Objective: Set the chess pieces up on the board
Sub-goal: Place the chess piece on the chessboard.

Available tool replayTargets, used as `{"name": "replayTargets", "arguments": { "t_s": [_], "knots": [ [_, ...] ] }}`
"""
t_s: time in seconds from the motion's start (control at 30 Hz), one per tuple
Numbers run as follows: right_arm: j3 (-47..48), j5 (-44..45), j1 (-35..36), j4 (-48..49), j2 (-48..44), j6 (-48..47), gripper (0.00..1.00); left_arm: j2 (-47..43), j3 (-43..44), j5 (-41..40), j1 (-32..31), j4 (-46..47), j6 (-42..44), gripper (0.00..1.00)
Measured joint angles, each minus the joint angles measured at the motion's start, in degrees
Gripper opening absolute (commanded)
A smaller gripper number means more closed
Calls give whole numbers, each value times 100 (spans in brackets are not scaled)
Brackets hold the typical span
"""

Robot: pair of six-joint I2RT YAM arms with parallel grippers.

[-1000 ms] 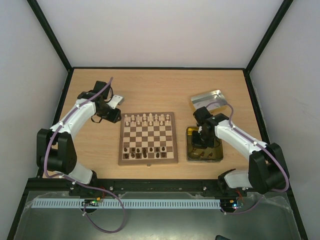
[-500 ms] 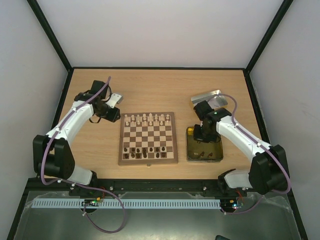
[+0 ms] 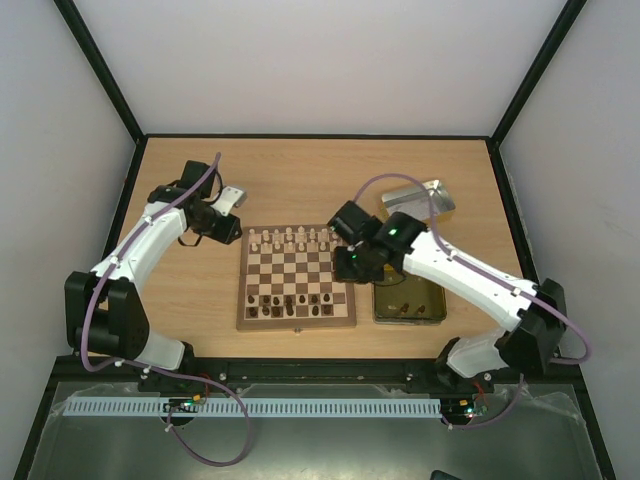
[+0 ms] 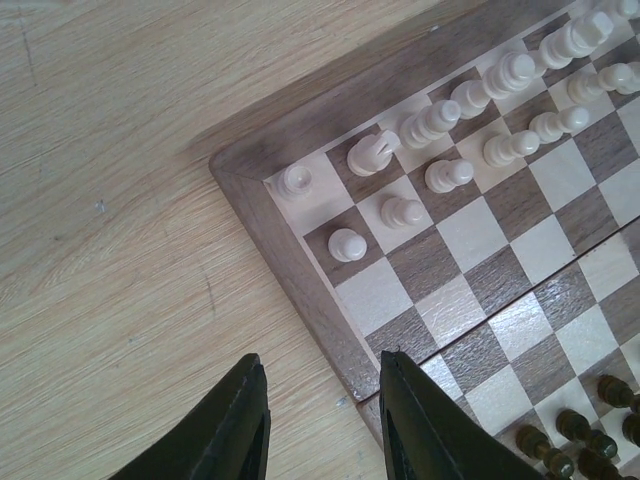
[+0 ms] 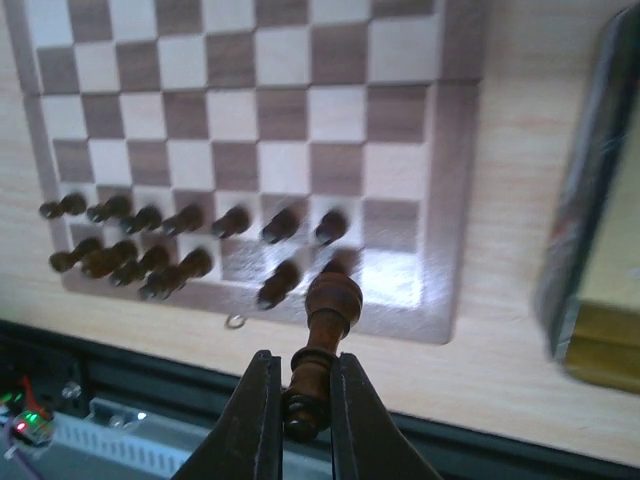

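Top external: wooden table (image 3: 300, 180), white walls (image 3: 320, 60)

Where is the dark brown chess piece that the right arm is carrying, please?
In the right wrist view, the dark brown piece is clamped in the right end effector above the near-right corner of the chessboard, beside the standing dark pieces.

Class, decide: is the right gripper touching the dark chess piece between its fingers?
Touching. The right wrist view shows the right gripper clamped on the dark piece, both fingers against its head.
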Motion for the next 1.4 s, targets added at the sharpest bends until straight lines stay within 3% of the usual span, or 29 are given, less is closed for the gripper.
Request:
{"name": "replayTargets", "arguments": {
  "t_s": [0.17, 0.43, 1.4],
  "knots": [
    [291, -66, 839, 79, 511, 673, 2, -125, -63, 120, 0, 20, -2, 32],
    [1051, 57, 1523, 70, 1257, 1056, 2, -393, -105, 240, 0, 22, -26, 32],
    [815, 138, 1687, 363, 1790, 1119, 2, -811, -304, 328, 0, 46, -151, 33]
  ]
}}
